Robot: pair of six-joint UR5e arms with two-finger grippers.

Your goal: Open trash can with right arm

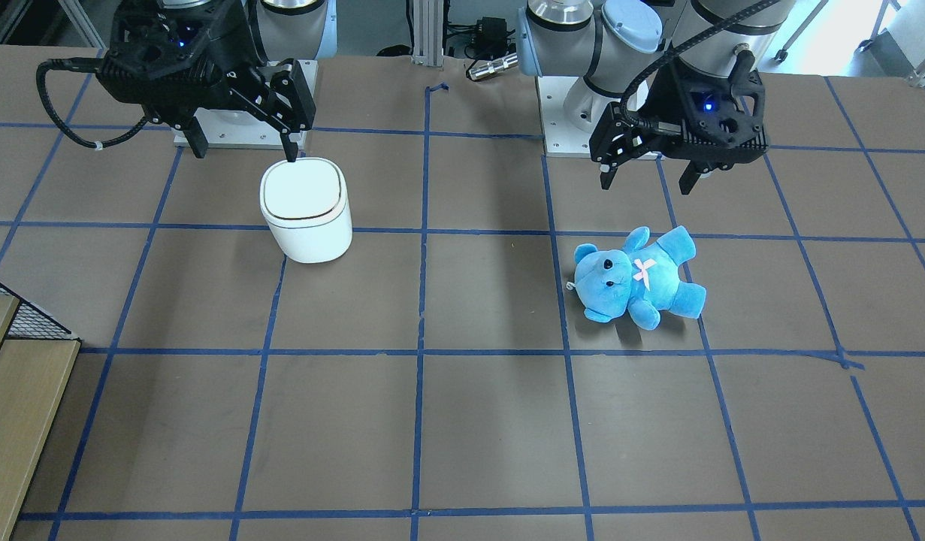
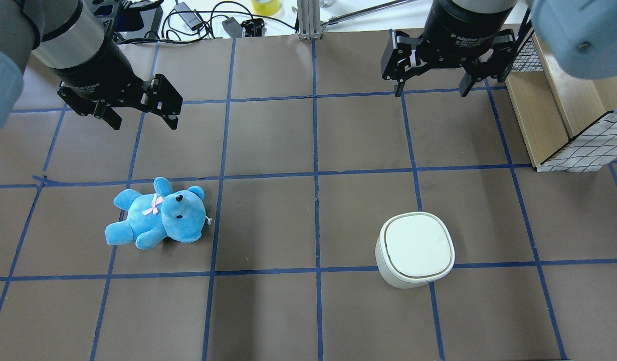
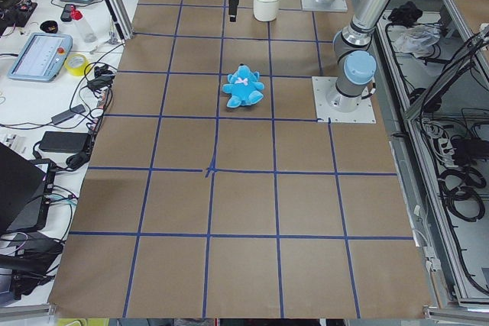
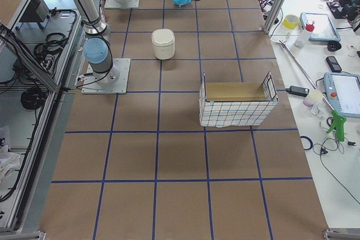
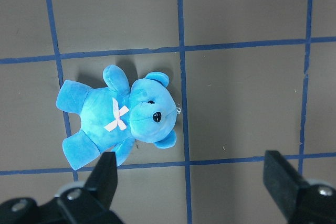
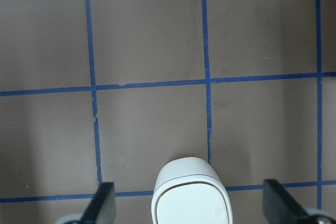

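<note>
The white trash can (image 1: 306,210) stands on the table with its flat lid shut; it also shows in the overhead view (image 2: 415,248) and at the bottom of the right wrist view (image 6: 191,198), between the two fingers. My right gripper (image 1: 244,149) hangs open and empty well above the can, not touching it; in the overhead view it sits high at the top right (image 2: 430,92). My left gripper (image 1: 646,180) is open and empty above a blue teddy bear (image 1: 635,276), and also shows in the overhead view (image 2: 143,123).
The teddy bear (image 2: 158,214) lies on its back in the robot's left half, seen below the left wrist camera (image 5: 121,116). A wire-sided wooden basket (image 2: 564,125) stands at the table's right edge. The table is brown with a blue tape grid.
</note>
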